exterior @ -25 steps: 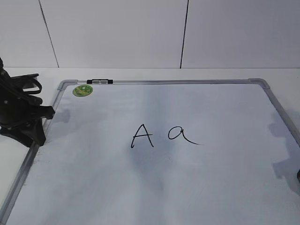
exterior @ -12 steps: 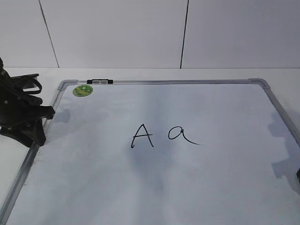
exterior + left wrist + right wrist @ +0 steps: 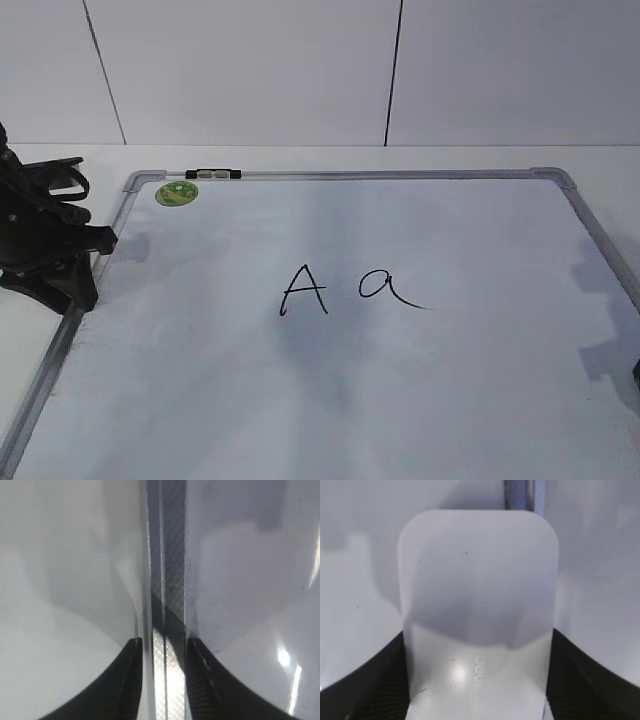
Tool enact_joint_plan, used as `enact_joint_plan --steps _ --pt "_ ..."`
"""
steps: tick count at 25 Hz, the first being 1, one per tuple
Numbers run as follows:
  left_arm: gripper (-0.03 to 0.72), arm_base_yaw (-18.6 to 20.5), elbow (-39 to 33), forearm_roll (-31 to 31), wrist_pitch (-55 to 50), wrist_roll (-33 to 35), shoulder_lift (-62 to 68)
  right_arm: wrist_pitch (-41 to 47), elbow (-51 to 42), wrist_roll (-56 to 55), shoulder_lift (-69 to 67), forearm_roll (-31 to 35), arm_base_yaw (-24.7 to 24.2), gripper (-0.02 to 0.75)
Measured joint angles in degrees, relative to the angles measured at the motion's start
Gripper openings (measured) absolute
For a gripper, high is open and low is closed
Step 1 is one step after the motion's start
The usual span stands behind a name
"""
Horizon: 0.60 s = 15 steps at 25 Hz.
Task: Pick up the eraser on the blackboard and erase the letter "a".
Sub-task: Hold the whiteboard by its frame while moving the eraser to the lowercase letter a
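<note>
A white tabletop (image 3: 40,155) is seen below a pale panelled wall (image 3: 250,70), and most of it is covered by the blackboard (image 3: 450,400), a large white dry-erase board in a grey metal frame, laid flat. Its far edge runs parallel to the far edge of the tabletop, and its left rail lies close to the tabletop's left edge.

At the left edge of the tabletop the left arm (image 3: 40,245) is seen as a dark mass resting over the board's left rail. In the left wrist view the left gripper (image 3: 162,672) is shown with its two dark fingers (image 3: 125,680) set narrowly apart, one on each side of the grey frame rail; whether the rail is actually touched cannot be told.

In the right wrist view the eraser (image 3: 477,610), a flat white rounded block with faint grey lettering, fills the gap between the dark fingers (image 3: 375,680) of the right gripper (image 3: 477,685), which is closed against its two long sides. In the exterior view only a dark sliver appears at the right edge, so the eraser's place on the board cannot be fixed.

Near the board's middle a capital "A" (image 3: 303,290) is written, and just to its right the letter "a" (image 3: 390,287), intact. A round green sticker (image 3: 176,192) sits at the board's far-left corner, with a black-and-white clip (image 3: 213,174) on the far rail beside it.
</note>
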State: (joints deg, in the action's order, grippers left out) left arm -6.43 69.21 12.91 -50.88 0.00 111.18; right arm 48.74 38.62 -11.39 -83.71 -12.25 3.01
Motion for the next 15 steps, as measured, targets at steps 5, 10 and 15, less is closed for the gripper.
enact_joint_plan --steps 5,10,15 --pt "0.218 0.0 0.0 0.0 0.08 0.0 0.0 0.2 0.09 0.0 0.0 0.0 0.0 0.538" --pt "0.218 0.0 0.0 0.0 0.08 0.0 0.0 0.2 0.09 0.0 0.0 0.0 0.0 0.538" --pt "0.218 0.0 0.0 0.0 0.08 0.0 0.0 0.24 0.09 0.0 0.0 0.0 0.0 0.538"
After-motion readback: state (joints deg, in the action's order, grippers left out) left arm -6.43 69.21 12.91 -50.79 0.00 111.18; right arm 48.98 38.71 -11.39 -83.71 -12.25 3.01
